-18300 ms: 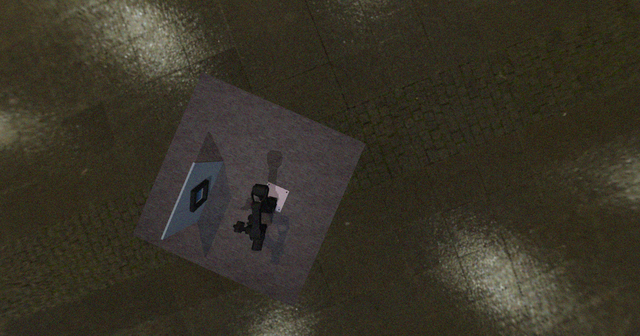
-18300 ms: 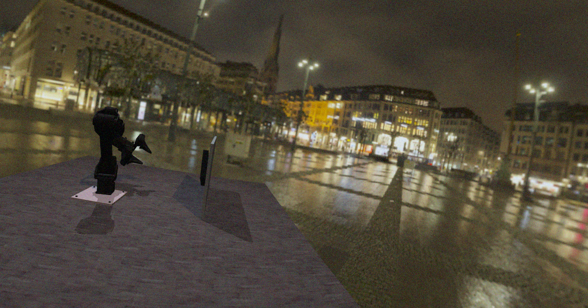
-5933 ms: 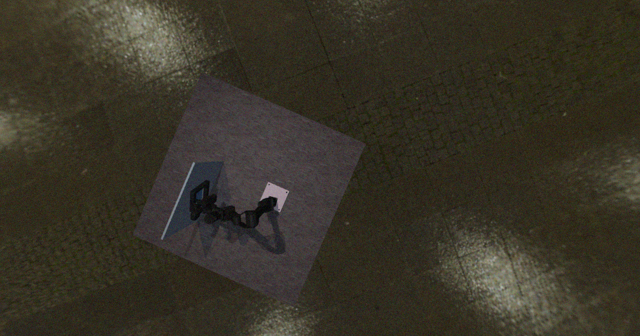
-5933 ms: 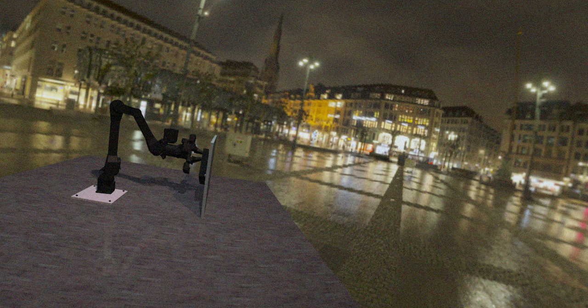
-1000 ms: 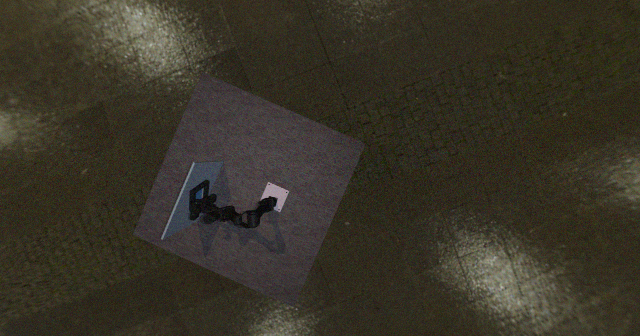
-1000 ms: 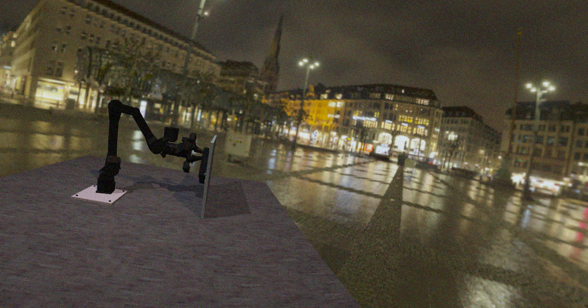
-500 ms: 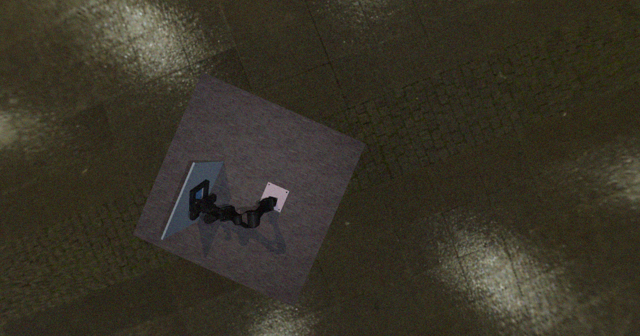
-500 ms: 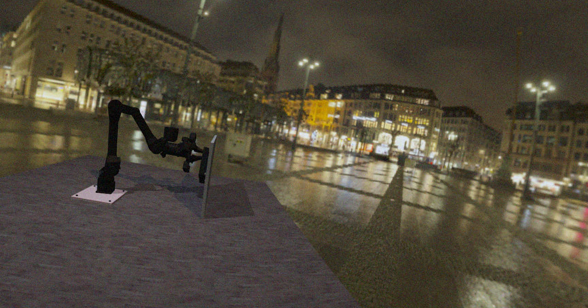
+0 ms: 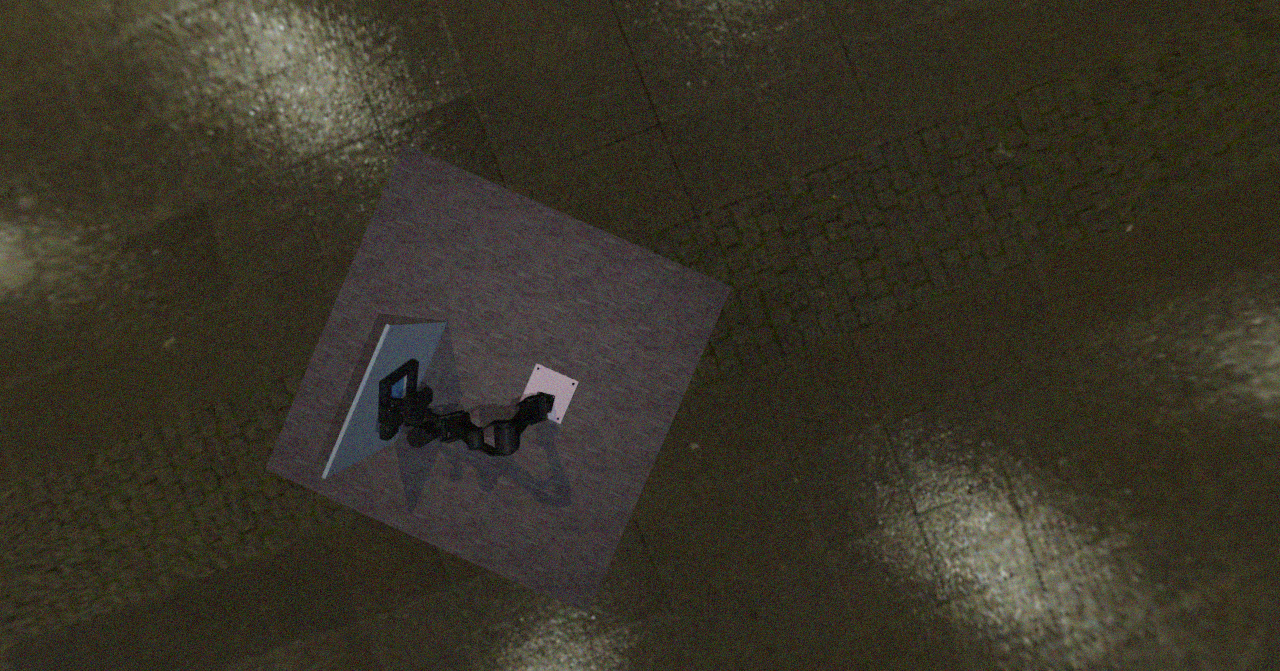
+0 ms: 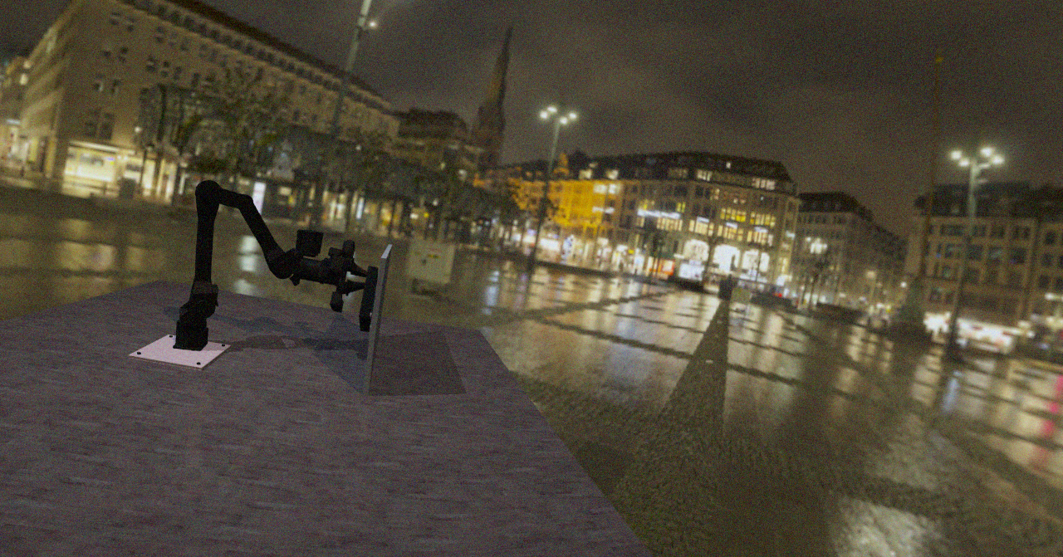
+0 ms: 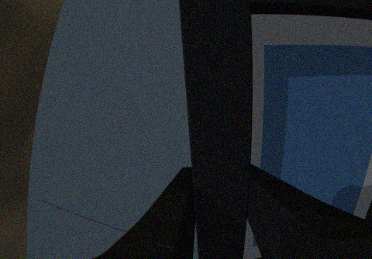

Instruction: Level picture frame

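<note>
You are clamping the gripper (image 11: 219, 239) on the frame (image 11: 217, 63), which is hanging against the wall panel (image 11: 114, 104). You are risking lifting too far: the hidden strip could be coming off the screw, dropping the frame. No containers are showing.

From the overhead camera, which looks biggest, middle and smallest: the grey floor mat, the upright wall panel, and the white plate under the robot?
1. Grey floor mat, by far the largest.
2. Wall panel, seen nearly edge-on, so it looks like a long narrow strip.
3. White base plate, smallest.
</note>
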Action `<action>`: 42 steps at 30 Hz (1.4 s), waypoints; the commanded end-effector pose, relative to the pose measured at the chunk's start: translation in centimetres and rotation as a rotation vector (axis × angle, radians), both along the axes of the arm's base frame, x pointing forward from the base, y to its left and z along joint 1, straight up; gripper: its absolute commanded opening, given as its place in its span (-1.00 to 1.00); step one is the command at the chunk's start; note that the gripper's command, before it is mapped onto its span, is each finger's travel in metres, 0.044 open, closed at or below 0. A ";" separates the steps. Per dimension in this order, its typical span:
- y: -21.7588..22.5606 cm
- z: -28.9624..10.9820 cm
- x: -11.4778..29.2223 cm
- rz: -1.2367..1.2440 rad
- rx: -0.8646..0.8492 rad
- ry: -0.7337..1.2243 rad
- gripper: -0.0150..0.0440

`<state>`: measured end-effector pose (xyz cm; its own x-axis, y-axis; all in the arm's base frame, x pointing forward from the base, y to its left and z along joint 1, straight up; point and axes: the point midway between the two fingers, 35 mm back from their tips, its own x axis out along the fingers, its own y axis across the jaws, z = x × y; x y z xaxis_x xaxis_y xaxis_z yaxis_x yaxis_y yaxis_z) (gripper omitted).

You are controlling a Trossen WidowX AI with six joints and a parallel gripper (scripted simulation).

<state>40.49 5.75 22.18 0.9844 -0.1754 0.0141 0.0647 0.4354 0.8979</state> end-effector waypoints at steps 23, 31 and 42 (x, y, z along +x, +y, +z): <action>-0.2 -0.1 0.0 0.001 0.005 -0.012 -0.49; -0.4 -0.4 0.0 0.001 0.005 -0.012 -0.49; -0.5 -0.4 0.0 -0.005 0.003 -0.009 -0.49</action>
<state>40.45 5.24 21.69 0.9833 -0.1807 0.0225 0.0590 0.4326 0.8996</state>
